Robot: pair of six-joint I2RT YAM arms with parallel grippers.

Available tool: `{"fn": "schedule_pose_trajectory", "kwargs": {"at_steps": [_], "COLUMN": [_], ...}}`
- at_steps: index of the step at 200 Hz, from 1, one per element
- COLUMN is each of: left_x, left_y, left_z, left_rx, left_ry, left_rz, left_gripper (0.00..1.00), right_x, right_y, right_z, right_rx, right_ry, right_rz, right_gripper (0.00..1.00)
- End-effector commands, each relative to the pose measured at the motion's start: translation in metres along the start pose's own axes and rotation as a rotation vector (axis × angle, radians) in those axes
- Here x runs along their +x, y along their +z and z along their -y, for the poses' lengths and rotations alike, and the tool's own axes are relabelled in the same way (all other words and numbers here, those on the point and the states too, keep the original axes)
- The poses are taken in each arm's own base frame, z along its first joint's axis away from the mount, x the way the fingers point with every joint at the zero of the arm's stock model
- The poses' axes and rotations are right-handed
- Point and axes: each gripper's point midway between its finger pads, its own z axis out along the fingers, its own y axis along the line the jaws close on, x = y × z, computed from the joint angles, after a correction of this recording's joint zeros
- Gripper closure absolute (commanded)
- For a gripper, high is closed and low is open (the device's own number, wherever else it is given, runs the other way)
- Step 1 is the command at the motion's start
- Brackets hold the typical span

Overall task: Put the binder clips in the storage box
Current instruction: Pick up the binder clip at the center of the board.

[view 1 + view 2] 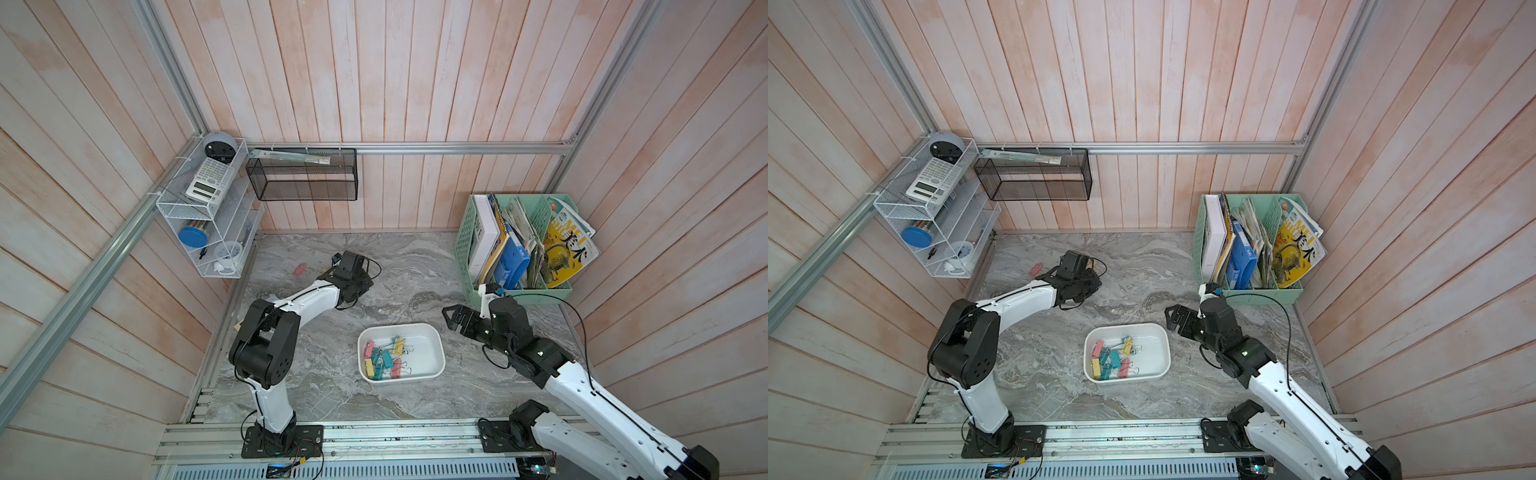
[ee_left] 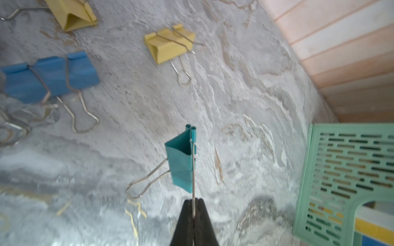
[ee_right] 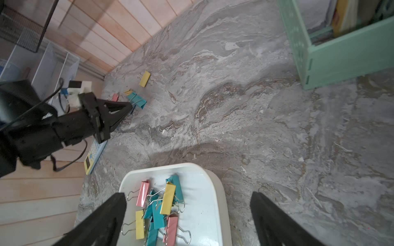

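Observation:
My left gripper (image 2: 193,201) is shut on one wire handle of a teal binder clip (image 2: 181,164), low over the marble table. The right wrist view shows the same grip, with the left gripper (image 3: 128,106) at that teal clip (image 3: 137,100). A loose blue clip (image 2: 49,76) and yellow clips (image 2: 170,44) lie beyond it, and a pink clip (image 3: 115,97) lies close by. The white storage box (image 1: 424,353) (image 1: 1150,353) holds several clips (image 1: 384,357) (image 3: 158,208). My right gripper (image 1: 448,319) (image 3: 188,194) hovers open at the box's far right edge, holding nothing.
A mint green file basket (image 1: 515,249) (image 2: 345,170) full of books stands at the back right. A black mesh basket (image 1: 303,174) and a white wire shelf (image 1: 208,208) hang on the walls. A yellow-and-blue calculator (image 3: 92,157) lies under the left arm.

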Motion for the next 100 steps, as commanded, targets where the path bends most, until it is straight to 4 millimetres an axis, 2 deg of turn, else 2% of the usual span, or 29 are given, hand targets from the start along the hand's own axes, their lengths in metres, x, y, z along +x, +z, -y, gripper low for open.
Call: {"fn": "schedule_pose_trajectory", "kwargs": {"at_steps": [1,17,36,54,70,76,100], "left_x": [0.014,0.034,0.052,0.071,0.085,0.101,0.14], "left_y": [-0.049,-0.082,-0.119,-0.143,-0.152,-0.156,-0.145], "left_z": [0.015,0.029,0.04,0.037,0.031,0.034,0.035], "left_rx": [-0.122,-0.207,-0.321,-0.434,-0.526,-0.537,-0.518], "left_ry": [0.284,0.477,0.677,0.808,0.891,0.943,1.009], "left_rz": [-0.014,-0.038,-0.026,-0.05,-0.083,-0.1,-0.176], "left_gripper": [1.0,1.0,1.0,1.0,1.0,1.0,1.0], "right_x": [0.01,0.004,0.001,-0.001,-0.001,-0.001,0.0], "right_y": [0.002,0.0,-0.004,-0.004,-0.004,-0.004,-0.004], "right_z": [0.017,0.027,0.029,0.027,0.025,0.026,0.025], "right_rx": [-0.017,-0.008,0.001,-0.01,-0.014,-0.014,-0.024], "right_ry": [0.114,0.137,0.124,0.123,0.129,0.13,0.14], "right_rz": [-0.096,-0.087,-0.07,-0.067,-0.068,-0.067,-0.069], "right_gripper": [0.02,0.02,0.02,0.02,0.03,0.02,0.02]}}
